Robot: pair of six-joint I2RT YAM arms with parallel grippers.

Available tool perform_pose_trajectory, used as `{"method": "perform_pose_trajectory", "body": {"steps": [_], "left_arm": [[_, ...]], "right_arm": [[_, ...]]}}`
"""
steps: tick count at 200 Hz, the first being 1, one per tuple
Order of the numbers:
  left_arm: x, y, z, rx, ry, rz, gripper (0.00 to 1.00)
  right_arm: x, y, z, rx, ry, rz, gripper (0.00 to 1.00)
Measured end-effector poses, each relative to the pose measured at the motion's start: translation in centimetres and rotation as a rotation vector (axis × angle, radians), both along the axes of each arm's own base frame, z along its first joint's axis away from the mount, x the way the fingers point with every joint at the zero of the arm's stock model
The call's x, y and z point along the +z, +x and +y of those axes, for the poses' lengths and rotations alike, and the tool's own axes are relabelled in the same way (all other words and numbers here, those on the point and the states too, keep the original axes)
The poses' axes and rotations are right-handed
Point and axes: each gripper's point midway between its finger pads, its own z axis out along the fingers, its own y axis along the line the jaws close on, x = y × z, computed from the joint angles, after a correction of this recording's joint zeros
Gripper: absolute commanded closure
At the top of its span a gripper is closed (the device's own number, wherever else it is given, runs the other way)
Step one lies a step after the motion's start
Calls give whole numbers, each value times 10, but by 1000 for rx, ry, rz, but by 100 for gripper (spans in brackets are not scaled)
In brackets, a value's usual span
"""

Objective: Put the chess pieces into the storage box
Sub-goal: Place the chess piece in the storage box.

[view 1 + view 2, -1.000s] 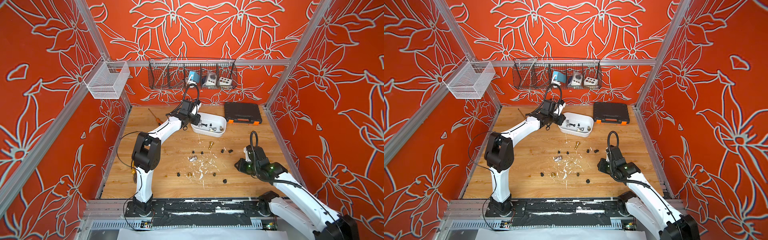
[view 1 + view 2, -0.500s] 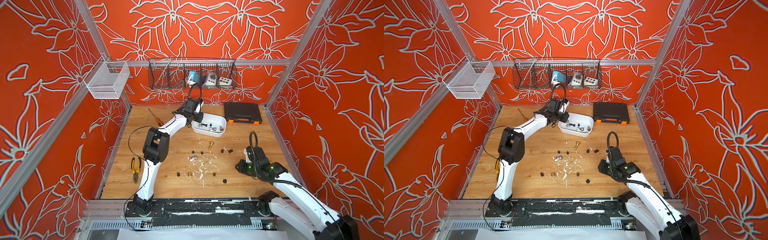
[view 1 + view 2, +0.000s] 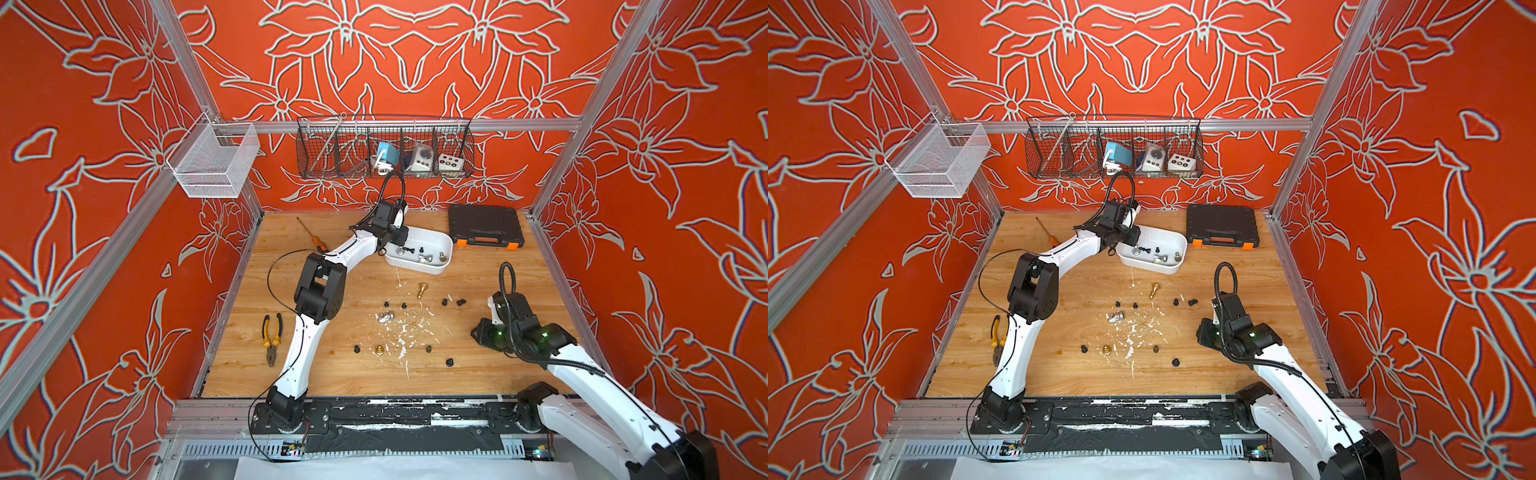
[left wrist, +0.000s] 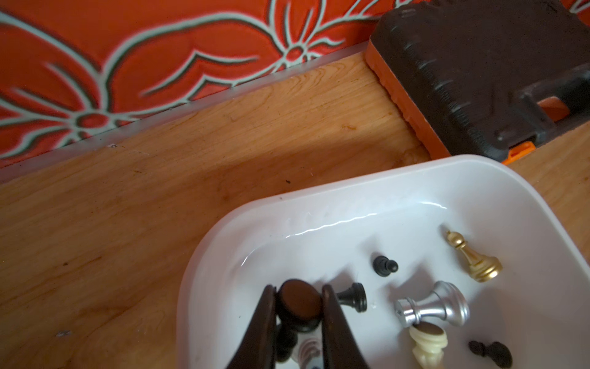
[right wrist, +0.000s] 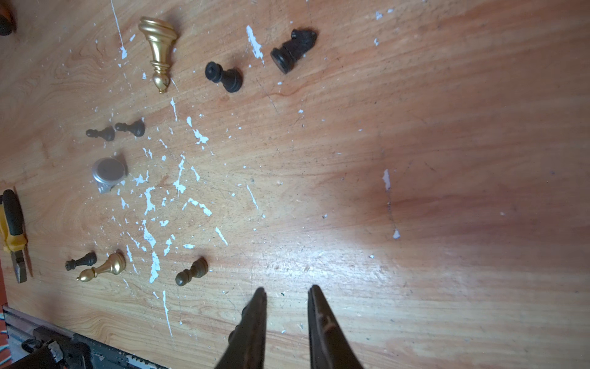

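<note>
Check the left hand (image 4: 298, 289): it is clenched on a dark chess piece (image 4: 298, 306). The piece's brown felt base faces the wrist camera, and it is held over one corner of the storage box (image 4: 351, 180).

Locate the storage box at the rear of the desk (image 3: 340, 374), just beside the black toolcase (image 3: 484, 226).

Inside the box you will find:
- a gold bishop (image 4: 475, 258)
- a silver piece (image 4: 434, 306) on its side
- a cream piece (image 4: 426, 345)
- several small black pawns (image 4: 384, 265)

Check the right hand (image 5: 287, 289): its jaws stand slightly apart with nothing between them, above bare wood.

Loose chess pieces lie scattered mid-desk among white paint flecks (image 5: 148, 201). They include a toppled gold bishop (image 5: 158, 48), a black knight (image 5: 293, 48) and a silver piece on its side (image 5: 108, 174).

Pliers (image 3: 272, 336) lie near the left arm.
</note>
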Motion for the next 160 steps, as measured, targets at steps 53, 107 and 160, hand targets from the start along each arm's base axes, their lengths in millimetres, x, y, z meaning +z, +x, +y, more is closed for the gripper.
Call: {"method": "perform_pose_trajectory", "body": {"steps": [53, 107, 160], "left_arm": [[-12, 7, 6, 21, 10, -1, 75], [-10, 12, 13, 37, 2, -15, 64], [-9, 13, 13, 38, 1, -19, 63]], "right_arm": [[0, 0, 0, -1, 0, -1, 75], [2, 0, 0, -2, 3, -8, 75], [4, 0, 0, -2, 7, -19, 75]]}}
